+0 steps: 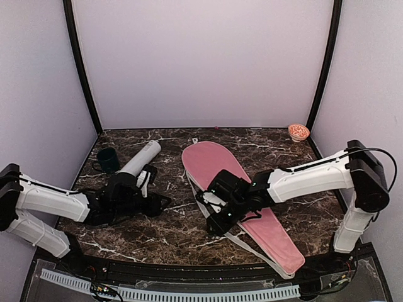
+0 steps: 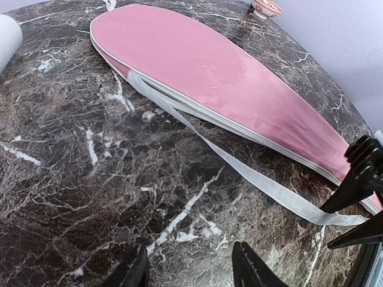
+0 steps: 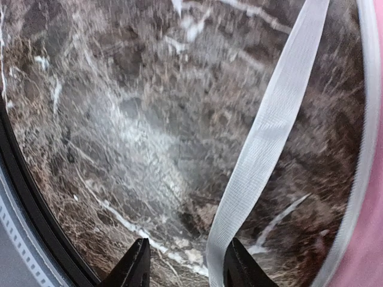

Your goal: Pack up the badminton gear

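You are looking at the pink cover (image 1: pixel 208 162) lying flat and slantwise across the counter (image 1: pixel 176 233), its broad head pointing toward the back edge and its narrow end reaching the front edge near the right corner. Its white strap (image 2: pixel 239 170) is trailing loose off the side facing the left edge. That is where your right fingers (image 3: pixel 234 263) are hanging, low over the marble and standing partly apart, with the strap running down just inside one of them but not pinched (nothing is being gripped there). That placement is making sense if the aim is to catch the strap or the zip edge.

Your left fingers (image 2: pixel 240 262) are standing about half apart too, holding nothing and hovering over bare counter between the cover and the tube (image 1: pixel 140 157). The tube is lying toward the back left corner, just beside the green cup (image 1: pixel 108 159). The orange-patterned bowl (image 1: pixel 298 131) is sitting in the back right corner, out of the way. Whatever is inside the cover is hidden, so I am judging the tube to be the piece waiting.
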Controlling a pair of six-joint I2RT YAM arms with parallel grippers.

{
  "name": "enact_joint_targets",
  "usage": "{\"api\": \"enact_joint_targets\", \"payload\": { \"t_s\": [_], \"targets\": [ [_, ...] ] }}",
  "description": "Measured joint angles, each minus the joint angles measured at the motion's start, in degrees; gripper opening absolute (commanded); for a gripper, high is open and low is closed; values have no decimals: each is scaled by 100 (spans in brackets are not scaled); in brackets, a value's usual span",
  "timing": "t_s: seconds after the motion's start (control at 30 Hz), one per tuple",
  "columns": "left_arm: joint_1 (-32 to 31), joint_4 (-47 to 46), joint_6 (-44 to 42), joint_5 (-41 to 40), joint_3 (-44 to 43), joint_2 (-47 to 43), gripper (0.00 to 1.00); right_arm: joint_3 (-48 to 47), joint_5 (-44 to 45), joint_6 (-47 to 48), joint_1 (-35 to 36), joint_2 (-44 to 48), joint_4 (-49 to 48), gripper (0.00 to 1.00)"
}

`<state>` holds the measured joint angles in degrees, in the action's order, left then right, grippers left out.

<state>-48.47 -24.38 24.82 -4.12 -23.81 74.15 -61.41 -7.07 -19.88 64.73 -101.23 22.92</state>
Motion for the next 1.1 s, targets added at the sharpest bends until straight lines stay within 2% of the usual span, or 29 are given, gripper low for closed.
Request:
{"api": "enact_joint_targets", "payload": {
  "t_s": [0.17, 0.33, 0.4, 0.53, 0.8, 0.93, 1.0, 1.1],
  "targets": [
    [111, -155, -22, 28, -179, 321, 48, -557, 638, 116, -208, 223, 170, 39],
    [376, -317, 7, 168, -363, 754, 48, -1032, 1755, 192, -570, 103, 431, 40],
    [437, -380, 35, 227, -363, 841, 48, -1115, 2098, 225, -638, -79, 533, 42],
    [487, -490, 90, 337, -367, 894, 48, -1123, 2396, 299, -610, -415, 730, 57],
    [520, -629, 118, 415, -422, 1069, 48, -1158, 2702, 376, -501, -831, 804, 56],
    [522, -656, 138, 442, -422, 1132, 48, -1410, 3294, 378, -328, -1285, 890, 47],
    [522, -686, 138, 450, -422, 1137, 48, -1523, 3565, 369, -223, -1414, 905, 33],
    [525, -726, 140, 455, -422, 1141, 48, -1600, 3945, 306, -103, -1561, 981, 8]
  ]
}}
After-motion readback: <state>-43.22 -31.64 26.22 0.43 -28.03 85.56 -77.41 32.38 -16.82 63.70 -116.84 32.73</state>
